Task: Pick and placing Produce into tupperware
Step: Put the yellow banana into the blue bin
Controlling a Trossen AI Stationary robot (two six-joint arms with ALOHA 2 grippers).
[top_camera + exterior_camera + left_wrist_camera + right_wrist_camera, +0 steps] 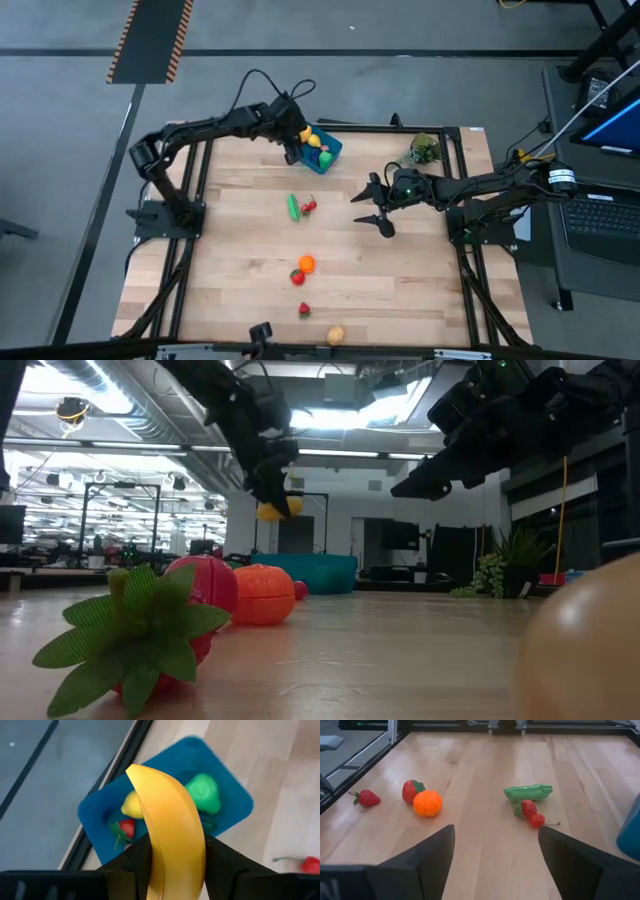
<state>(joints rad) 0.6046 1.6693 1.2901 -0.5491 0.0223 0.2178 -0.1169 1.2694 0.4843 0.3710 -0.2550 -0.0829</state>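
Banana point(172, 835) sits pinched in the left tool point(296, 140), up above the blue tupperware point(331, 150). Right tool point(378, 208) hangs spread wide over the tabletop point(240, 250), grasping nothing.

From my seat I see the bench point(250, 250), a pale butcher-block top in a black metal frame point(192, 215), standing on a grey floor point(60, 150). A strip of black-and-orange hazard tape point(150, 40) runs along the floor beyond the far edge. To the right sits a desk with a keyboard point(603, 215) and a lit blue monitor point(618, 130). A small leafy plant point(424, 150) stands at the bench's far right corner. Across the bench, the room opens into a large workshop with exposed ceiling ducts point(110, 405), bright strip lights point(330, 420), white walls point(345, 510), a dark doorway point(296, 532) and a distant row of equipment racks point(90, 530).
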